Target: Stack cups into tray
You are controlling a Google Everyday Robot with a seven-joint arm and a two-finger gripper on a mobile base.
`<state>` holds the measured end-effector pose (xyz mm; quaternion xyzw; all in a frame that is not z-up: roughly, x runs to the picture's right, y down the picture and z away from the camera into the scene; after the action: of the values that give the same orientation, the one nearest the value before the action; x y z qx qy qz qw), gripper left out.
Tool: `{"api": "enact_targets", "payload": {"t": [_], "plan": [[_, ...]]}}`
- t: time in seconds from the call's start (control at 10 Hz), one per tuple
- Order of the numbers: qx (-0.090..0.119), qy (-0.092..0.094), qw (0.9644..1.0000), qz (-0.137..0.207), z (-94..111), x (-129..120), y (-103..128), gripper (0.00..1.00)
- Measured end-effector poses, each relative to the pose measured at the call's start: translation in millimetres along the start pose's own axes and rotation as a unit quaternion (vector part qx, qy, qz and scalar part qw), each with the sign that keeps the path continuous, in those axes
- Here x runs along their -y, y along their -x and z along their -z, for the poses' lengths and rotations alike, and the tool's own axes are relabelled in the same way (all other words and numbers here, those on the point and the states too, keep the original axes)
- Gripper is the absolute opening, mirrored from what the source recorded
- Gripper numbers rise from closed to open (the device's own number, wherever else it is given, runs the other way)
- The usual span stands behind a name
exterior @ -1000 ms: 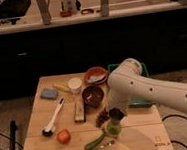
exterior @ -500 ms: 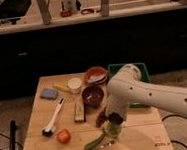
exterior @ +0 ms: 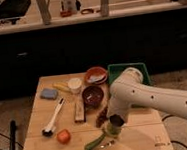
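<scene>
by dark cabinets [exterior: 84, 48], end effector [exterior: 115, 121] hangs over wooden table [exterior: 39, 123].

One tray [exterior: 140, 69], two bowls [exterior: 92, 96] [exterior: 96, 75], jaws over one cup [exterior: 111, 132]

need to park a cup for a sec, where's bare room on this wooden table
Bare wood lies at the front right corner, right of the pale lime green cup under the claw, and along the left edge between the blue sponge and the white-handled brush. The middle, around the dark red bowl and wooden block, is crowded.
</scene>
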<state>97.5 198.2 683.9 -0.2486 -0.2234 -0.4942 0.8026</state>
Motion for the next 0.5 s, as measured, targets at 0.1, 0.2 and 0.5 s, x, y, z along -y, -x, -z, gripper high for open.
{"api": "enact_targets", "payload": {"t": [0.1, 0.2, 0.5], "plan": [[0.002, -0.001, 1.0000, -0.002, -1.5, -0.3, -0.8, 0.26], [0.004, -0.002, 1.0000, -0.004, -2.6, -0.2, -1.3, 0.34], [0.013, -0.001, 0.9999, -0.006, -6.6, -0.4, -2.7, 0.66]]}}
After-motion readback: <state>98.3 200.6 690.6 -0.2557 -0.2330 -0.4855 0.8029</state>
